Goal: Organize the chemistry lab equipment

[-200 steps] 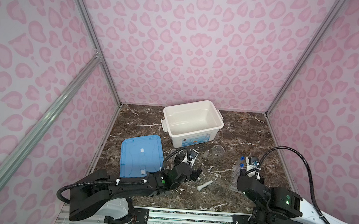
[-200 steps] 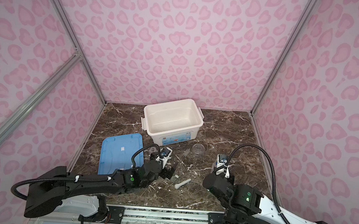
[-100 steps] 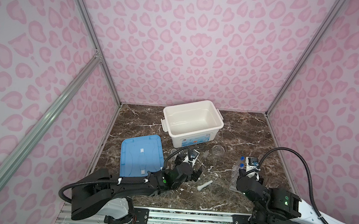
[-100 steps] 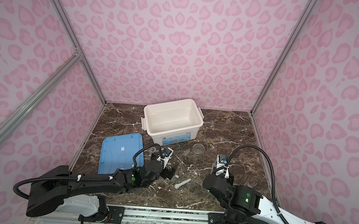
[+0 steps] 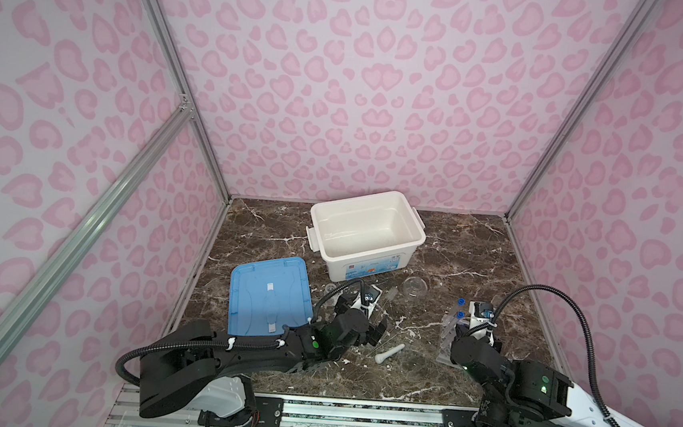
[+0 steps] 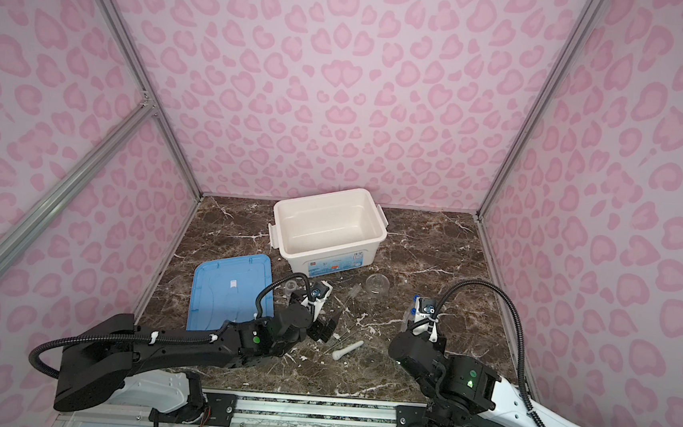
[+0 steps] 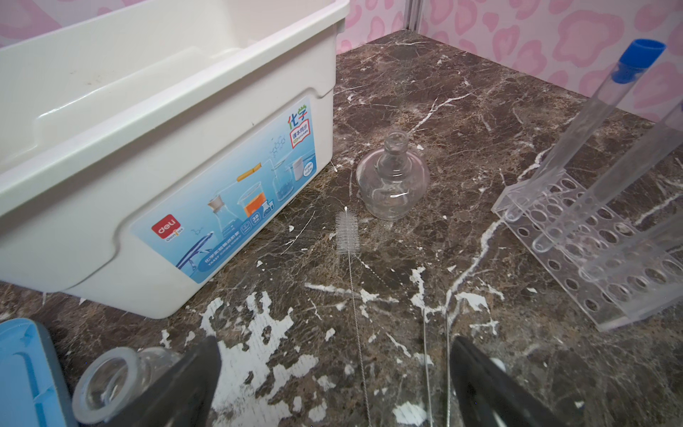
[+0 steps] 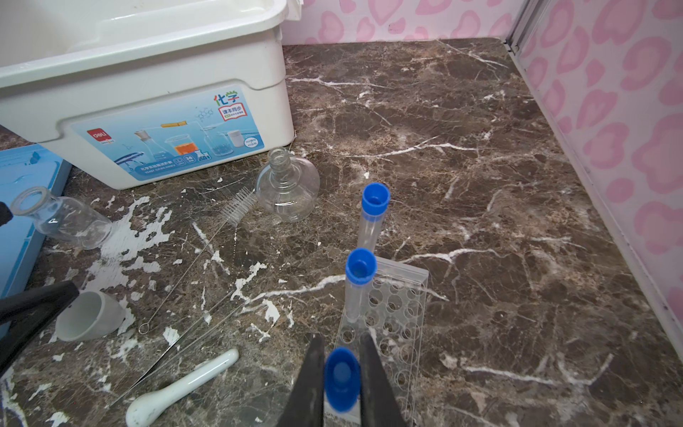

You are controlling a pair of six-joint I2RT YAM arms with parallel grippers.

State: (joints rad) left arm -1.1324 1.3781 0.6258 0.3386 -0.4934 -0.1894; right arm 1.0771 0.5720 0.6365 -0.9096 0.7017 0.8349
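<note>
So, right gripper [image 8: 342,344] gripped a clear blue-capped test tube [image 8: 342,380], clear plastic tube rack [image 8: 403,295] just below; left gripper [image 7: 332,345] hung wide open.

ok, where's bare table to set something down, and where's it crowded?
Bare marble: the wide strip between the white bin, the tube rack and the right-hand wall; also the back-left corner behind the blue lid, beside the bin. Crowded: between lid and rack lie a glass bottle, mortar, tube brushes, pestle and round flask.
</note>
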